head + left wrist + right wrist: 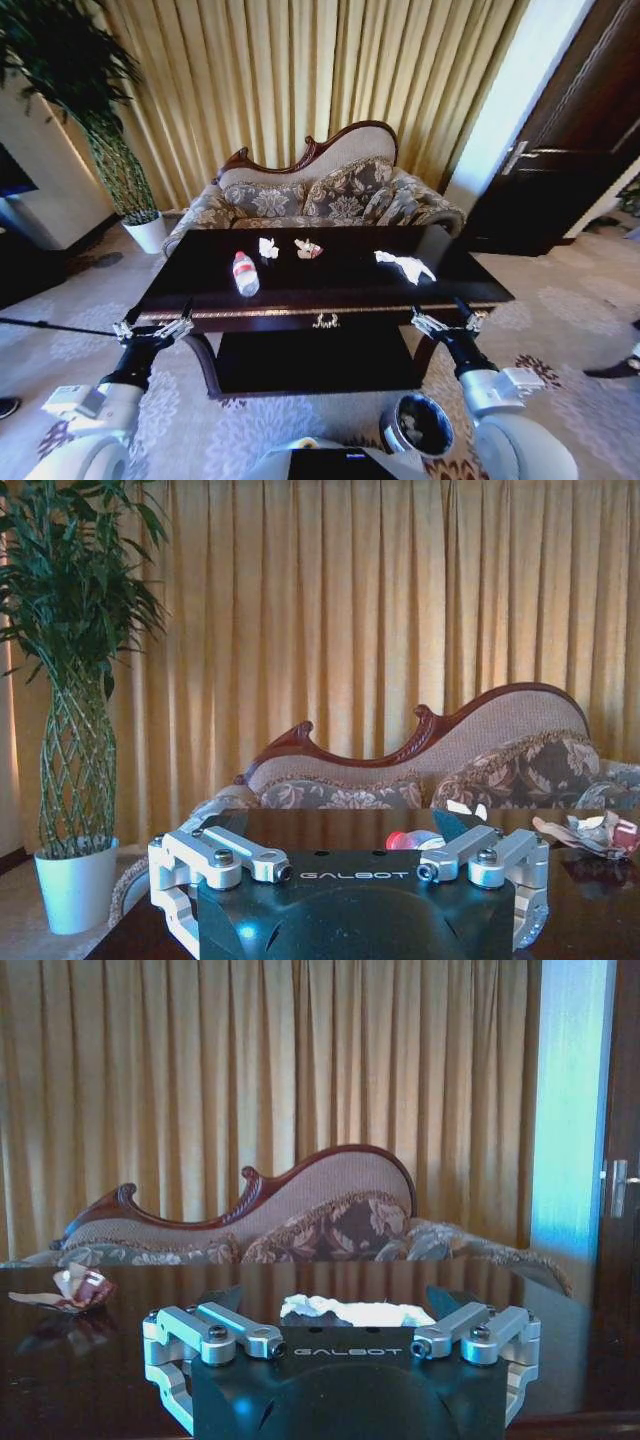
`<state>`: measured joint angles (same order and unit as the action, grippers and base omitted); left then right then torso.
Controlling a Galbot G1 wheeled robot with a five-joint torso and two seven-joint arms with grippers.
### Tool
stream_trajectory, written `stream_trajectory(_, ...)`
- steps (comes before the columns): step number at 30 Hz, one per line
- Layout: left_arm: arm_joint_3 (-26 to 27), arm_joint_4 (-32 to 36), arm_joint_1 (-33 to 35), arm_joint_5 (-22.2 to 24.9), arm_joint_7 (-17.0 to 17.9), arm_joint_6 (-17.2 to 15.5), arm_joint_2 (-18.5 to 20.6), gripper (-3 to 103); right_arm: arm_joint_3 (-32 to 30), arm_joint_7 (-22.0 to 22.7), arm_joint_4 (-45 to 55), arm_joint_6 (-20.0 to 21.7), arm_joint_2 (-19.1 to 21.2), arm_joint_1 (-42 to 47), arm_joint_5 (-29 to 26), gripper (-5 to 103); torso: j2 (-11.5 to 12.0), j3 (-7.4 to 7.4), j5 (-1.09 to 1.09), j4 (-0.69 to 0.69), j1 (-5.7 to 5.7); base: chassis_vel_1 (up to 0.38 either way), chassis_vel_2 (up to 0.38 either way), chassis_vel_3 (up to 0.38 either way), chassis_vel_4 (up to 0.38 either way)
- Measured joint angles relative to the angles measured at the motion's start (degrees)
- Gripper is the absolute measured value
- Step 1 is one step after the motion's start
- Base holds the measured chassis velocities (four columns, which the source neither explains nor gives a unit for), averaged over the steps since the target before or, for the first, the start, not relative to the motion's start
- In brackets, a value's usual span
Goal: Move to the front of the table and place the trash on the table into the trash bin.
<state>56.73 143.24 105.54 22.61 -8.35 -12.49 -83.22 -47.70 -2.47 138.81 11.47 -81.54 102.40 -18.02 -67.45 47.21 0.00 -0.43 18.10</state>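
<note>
The dark glossy table (330, 300) stands right in front of me, its gold emblem facing me. On its top lie a clear plastic bottle (245, 272) with a red-and-white label, a small white paper scrap (268, 248), a crumpled scrap with red on it (308, 249) and a larger white paper (405, 266). The trash bin (418, 425) sits on the carpet at my lower right, beside the right arm. My left gripper (153, 326) hovers open at the table's front left edge. My right gripper (447, 321) hovers open at the front right edge, the white paper (355, 1310) just beyond it.
A floral carved-frame sofa (320, 195) stands behind the table against gold curtains. A tall plant in a white pot (148, 232) is at the back left. A dark door (560, 150) is at the right. The table has a lower shelf (310, 360).
</note>
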Motion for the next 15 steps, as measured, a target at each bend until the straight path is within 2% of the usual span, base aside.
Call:
stream_trajectory(3, 0.03, 0.00, 0.25, 0.09, 0.07, -0.05, 0.05, 100, -0.32, 0.98, -0.35, 1.30, 1.35, -0.71, -1.37, 100, -0.02, -0.03, 0.00, 0.00, -0.08, -0.057, 0.034, 0.034, -0.044)
stream_trajectory(4, 0.10, 0.00, 0.77, 0.29, 0.13, -0.08, 0.03, 100, -0.08, 2.49, -0.65, 4.06, 4.02, -2.18, -4.06, 100, -0.10, -0.08, 0.00, -0.02, -0.19, 0.086, -0.052, -0.061, 0.057)
stream_trajectory(6, 0.22, 0.00, 1.03, 0.49, 0.23, -0.14, -0.02, 100, 0.35, 3.57, -1.01, 5.36, 5.49, -3.25, -5.53, 100, -0.10, -0.07, 0.01, -0.02, -0.19, 0.066, -0.046, -0.061, 0.056)
stream_trajectory(10, 0.48, 0.00, 1.29, 1.19, 1.83, -0.33, 0.34, 100, 0.65, 11.17, -2.97, 12.43, 13.21, -9.24, -17.77, 100, -0.06, -0.04, 0.02, 0.01, -0.15, 0.012, -0.010, -0.009, 0.014)
stream_trajectory(11, 0.48, 0.00, 1.29, 1.19, 1.83, -0.33, 0.34, 100, 0.65, 11.17, -2.97, 12.43, 13.21, -9.24, -17.77, 100, -0.06, -0.04, 0.02, 0.01, -0.15, 0.000, 0.000, 0.000, 0.000)
stream_trajectory(13, 0.41, 0.00, 1.16, 1.89, 3.12, -0.40, 0.79, 100, 0.23, 14.62, -4.63, 15.51, 17.09, -12.07, -22.82, 100, -0.03, -0.01, 0.00, 0.00, -0.08, 0.000, 0.000, 0.000, 0.000)
stream_trajectory(15, 0.41, -0.01, 1.28, 3.54, 4.05, -1.17, 1.12, 100, 0.21, 15.92, -8.90, 17.86, 21.51, -16.28, -25.89, 100, -0.02, -0.01, 0.00, -0.01, -0.05, 0.000, 0.000, 0.000, 0.000)
